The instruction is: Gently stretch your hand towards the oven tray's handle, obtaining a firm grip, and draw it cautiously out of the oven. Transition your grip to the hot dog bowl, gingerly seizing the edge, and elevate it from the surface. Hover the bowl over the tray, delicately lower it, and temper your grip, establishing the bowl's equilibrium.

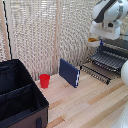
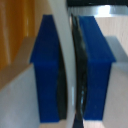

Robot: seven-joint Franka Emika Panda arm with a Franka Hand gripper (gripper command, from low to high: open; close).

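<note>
The oven [image 1: 119, 46] runs off the exterior view's right edge, so only its near corner and part of the pulled-out oven tray [image 1: 104, 62] show. The arm's wrist covers the gripper [image 1: 95, 41] there; how its jaws stand cannot be told, and only a small pale shape with an orange speck, probably the hot dog bowl [image 1: 93, 40], peeks out below. The black case [image 1: 17, 95] is cut by the left and bottom edges. A white rounded part [image 1: 124, 72] slips out at the right edge. In the wrist view the two blue pads [image 2: 47, 70] and the white rim [image 2: 64, 45] between them are badly blurred
</note>
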